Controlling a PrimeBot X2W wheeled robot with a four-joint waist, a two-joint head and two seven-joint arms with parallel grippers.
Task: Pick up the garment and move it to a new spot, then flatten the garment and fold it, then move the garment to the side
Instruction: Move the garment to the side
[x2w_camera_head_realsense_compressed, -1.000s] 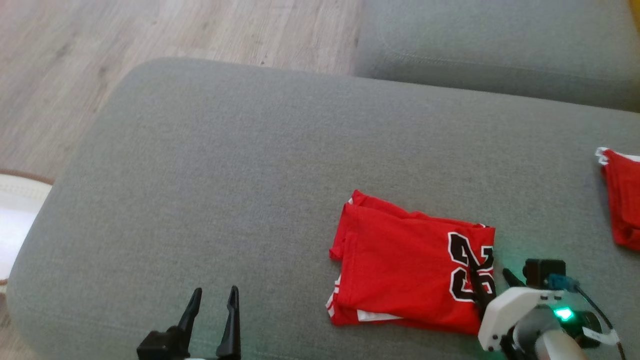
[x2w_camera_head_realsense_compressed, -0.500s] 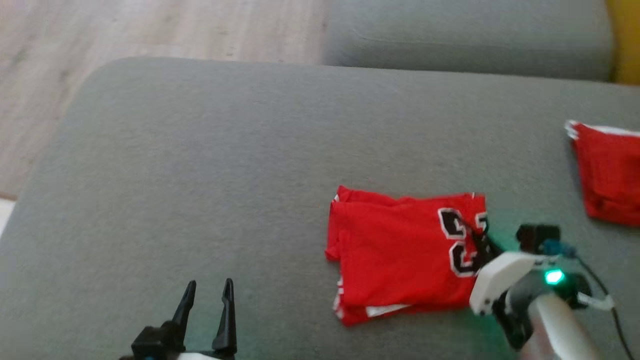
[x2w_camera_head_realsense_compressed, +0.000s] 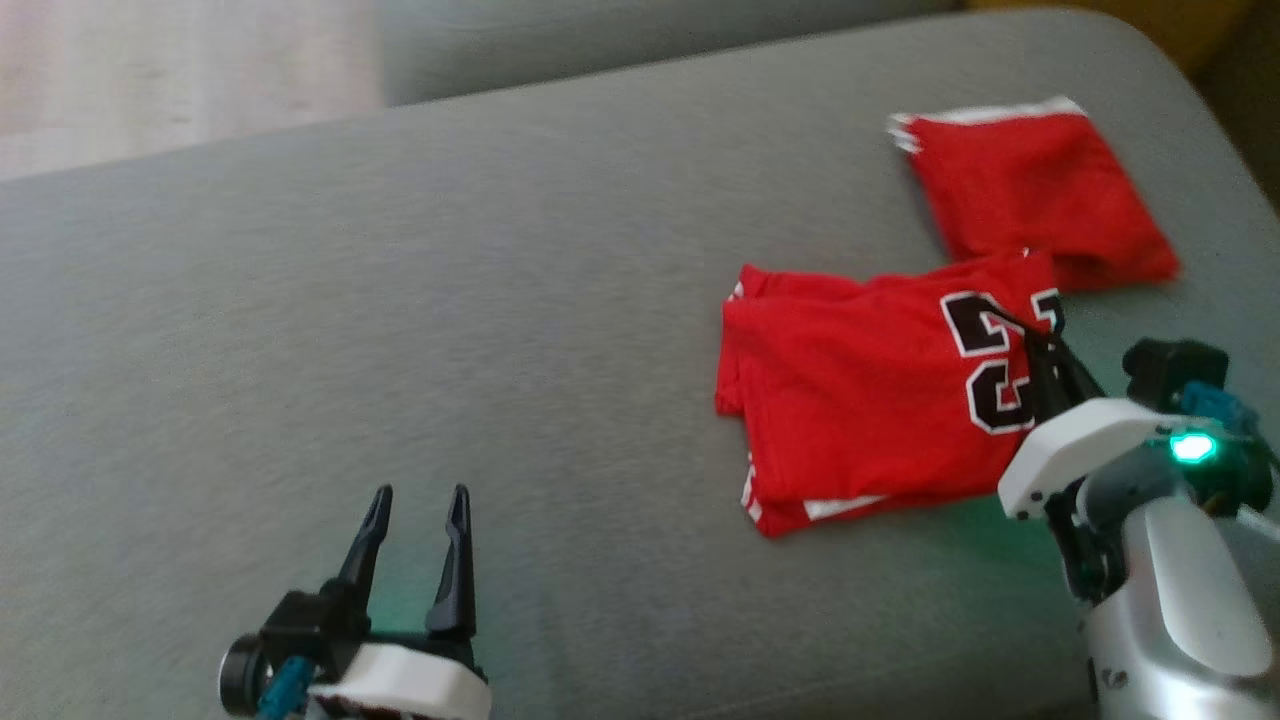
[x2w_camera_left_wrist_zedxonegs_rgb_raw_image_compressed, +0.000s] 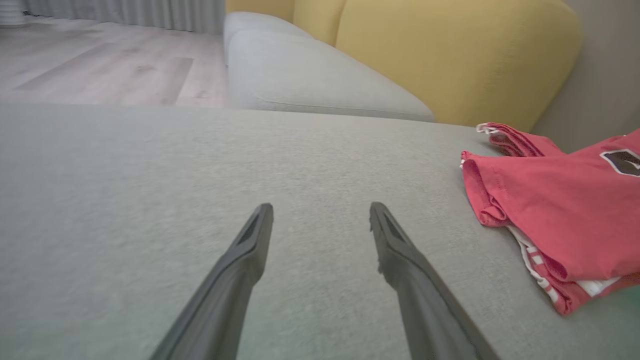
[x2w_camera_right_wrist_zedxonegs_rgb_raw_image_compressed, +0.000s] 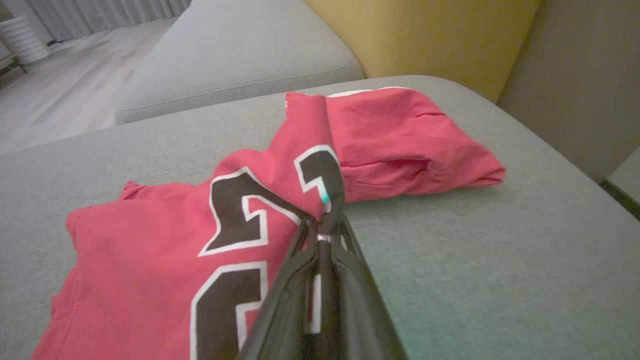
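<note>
Jersey (x2w_camera_head_realsense_compressed: 860, 390): folded, on sofa (x2w_camera_head_realsense_compressed: 400, 300), near right, just beside 2nd red garment (x2w_camera_head_realsense_compressed: 1030, 190).
R gripper (x2w_camera_head_realsense_compressed: 1045, 345): clenched on its right edge.
L gripper (x2w_camera_head_realsense_compressed: 420, 492): released, empty, near left.
Progress: fold looks done; move aside under way.

1. We see a red garment (x2w_camera_head_realsense_compressed: 860, 400) folded into a rough rectangle, with white trim at its near hem.
2. We make out 2 black, white-edged digits near its right edge.
3. It lies on the grey cushion (x2w_camera_head_realsense_compressed: 400, 300), with its right edge pinched up by the right gripper (x2w_camera_head_realsense_compressed: 1045, 338).
</note>
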